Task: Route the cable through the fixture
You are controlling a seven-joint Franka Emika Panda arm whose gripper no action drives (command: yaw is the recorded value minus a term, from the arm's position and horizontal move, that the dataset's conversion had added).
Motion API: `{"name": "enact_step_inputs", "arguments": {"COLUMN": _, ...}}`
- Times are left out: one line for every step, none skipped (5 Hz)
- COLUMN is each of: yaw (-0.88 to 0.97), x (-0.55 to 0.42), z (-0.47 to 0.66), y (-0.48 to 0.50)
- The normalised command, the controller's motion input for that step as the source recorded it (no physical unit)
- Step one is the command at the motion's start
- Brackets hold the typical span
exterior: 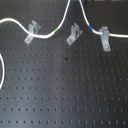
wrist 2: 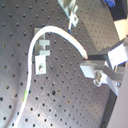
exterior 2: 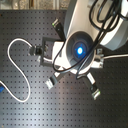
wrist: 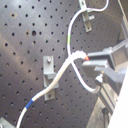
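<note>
The white cable (exterior: 47, 35) lies on the black bench (exterior: 65, 95), close to its far edge in the first exterior view. It runs by three grey clips that stand in a row there. It touches the left clip (exterior: 32, 31) but passes in front of it, not through it. It also reaches the right clip (exterior: 105, 38), just past its blue band (exterior: 91, 27). But between those two, the cable lifts up in a big loop and goes out of the picture. The middle clip, the fixture (exterior: 73, 34), has no cable in it. In the first wrist view, the hand (wrist: 90, 65) is pinching the cable, with the cable bent in a loop right at its fingers. So I think the job is partly done. The cable must yet be brought down and pushed into the middle fixture.
</note>
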Motion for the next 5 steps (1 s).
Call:
{"name": "enact_step_inputs", "arguments": {"yaw": 0.62, "x": 0.067, "z": 0.27, "y": -0.138}}
{"name": "enact_step_inputs", "arguments": {"yaw": 0.16, "x": -0.267, "z": 0.33, "y": -0.275}}
{"name": "enact_step_inputs", "arguments": {"yaw": 0.04, "x": -0.308, "z": 0.33, "y": -0.253}}
{"name": "enact_step_inputs", "arguments": {"yaw": 0.00, "x": -0.282, "z": 0.28, "y": -0.066}}
{"name": "enact_step_inputs", "arguments": {"yaw": 0.00, "x": -0.125, "z": 0.28, "y": 0.044}}
